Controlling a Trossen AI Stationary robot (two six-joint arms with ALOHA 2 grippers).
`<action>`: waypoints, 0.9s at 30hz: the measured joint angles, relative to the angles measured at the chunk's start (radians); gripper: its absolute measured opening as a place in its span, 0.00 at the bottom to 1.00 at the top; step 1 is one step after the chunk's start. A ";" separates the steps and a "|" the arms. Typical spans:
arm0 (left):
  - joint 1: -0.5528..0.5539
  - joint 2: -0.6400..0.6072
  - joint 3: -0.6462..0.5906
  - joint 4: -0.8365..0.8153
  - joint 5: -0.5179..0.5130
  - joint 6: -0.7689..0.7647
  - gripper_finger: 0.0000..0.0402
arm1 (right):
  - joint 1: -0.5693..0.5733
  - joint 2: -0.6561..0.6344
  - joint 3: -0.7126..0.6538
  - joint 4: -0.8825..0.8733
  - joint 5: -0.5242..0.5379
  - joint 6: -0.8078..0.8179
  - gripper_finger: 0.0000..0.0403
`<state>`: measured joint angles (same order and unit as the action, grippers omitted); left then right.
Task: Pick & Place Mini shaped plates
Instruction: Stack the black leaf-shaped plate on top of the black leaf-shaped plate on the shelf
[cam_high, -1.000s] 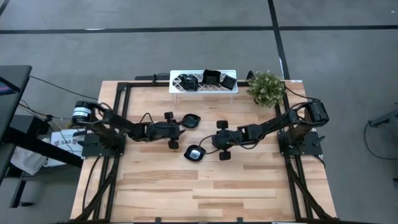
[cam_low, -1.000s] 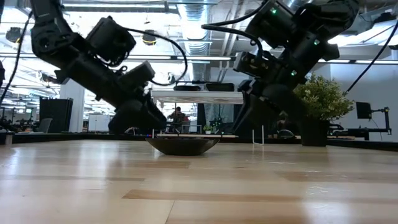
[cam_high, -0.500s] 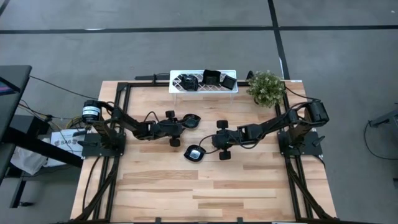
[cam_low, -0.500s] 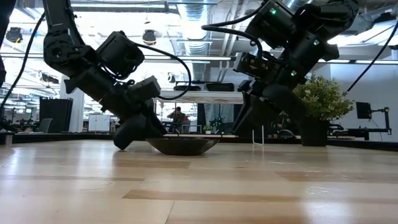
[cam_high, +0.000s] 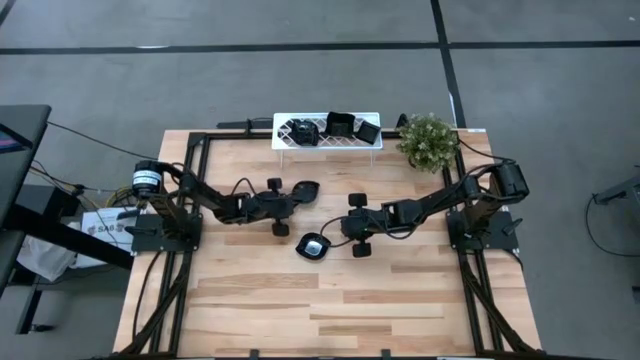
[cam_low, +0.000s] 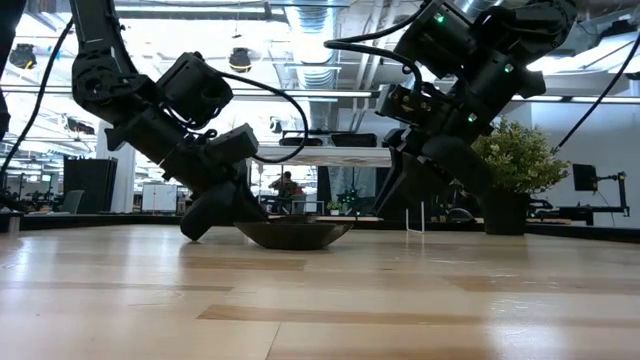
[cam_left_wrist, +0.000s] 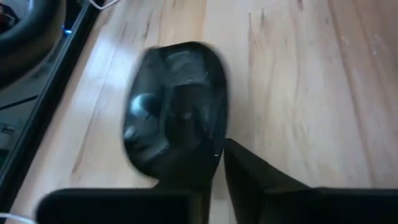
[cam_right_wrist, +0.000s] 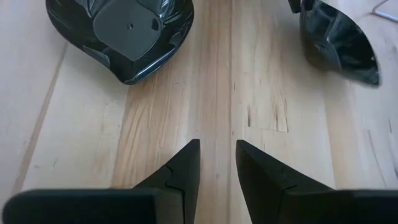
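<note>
The mini shaped plates are glossy black dishes. An oval one (cam_high: 305, 188) (cam_left_wrist: 177, 112) lies left of the table's centre, and my left gripper (cam_high: 288, 197) (cam_left_wrist: 217, 163) is shut on its rim. A lobed one (cam_high: 314, 247) (cam_right_wrist: 121, 31) (cam_low: 295, 232) rests on its base on the wood. My right gripper (cam_high: 338, 232) (cam_right_wrist: 217, 149) hovers just right of the lobed plate, open by a narrow gap, with only bare wood between its fingers. Three more plates (cam_high: 340, 124) sit on the white lattice rack (cam_high: 327, 144). My left gripper has the oval plate by the rim nearest it (cam_left_wrist: 219, 148). One finger (cam_left_wrist: 255, 177) is outside the rim, and the other lies dark against the dish's hollow. The fingers slant down from the table's left. Whether the plate is clear of the wood I cannot tell.
The rack stands at the far edge on thin legs, with a potted plant (cam_high: 427, 140) to its right. Black frame rails (cam_high: 200, 165) run along both sides of the table. The near half of the wooden top (cam_high: 330, 310) is bare.
My left gripper has sunk and gone toward the table's right edge, up to the oval plate, and has taken hold of its rim. From above, the plate now shows narrower and sits a little nearer the gripper.
</note>
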<state>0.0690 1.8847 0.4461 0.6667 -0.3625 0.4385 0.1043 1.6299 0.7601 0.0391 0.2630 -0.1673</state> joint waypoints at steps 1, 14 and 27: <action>0.002 0.000 0.000 -0.001 0.009 0.000 0.08 | 0.000 0.000 0.000 0.000 0.000 0.000 0.24; -0.020 -0.001 0.000 0.000 -0.039 0.000 0.02 | 0.000 0.000 0.000 -0.002 0.000 0.000 0.24; -0.140 -0.249 -0.001 -0.009 -0.090 -0.001 0.02 | 0.000 0.000 0.000 -0.002 0.000 0.011 0.24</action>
<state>-0.0710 1.6354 0.4450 0.6572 -0.4524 0.4377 0.1043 1.6299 0.7601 0.0368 0.2629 -0.1562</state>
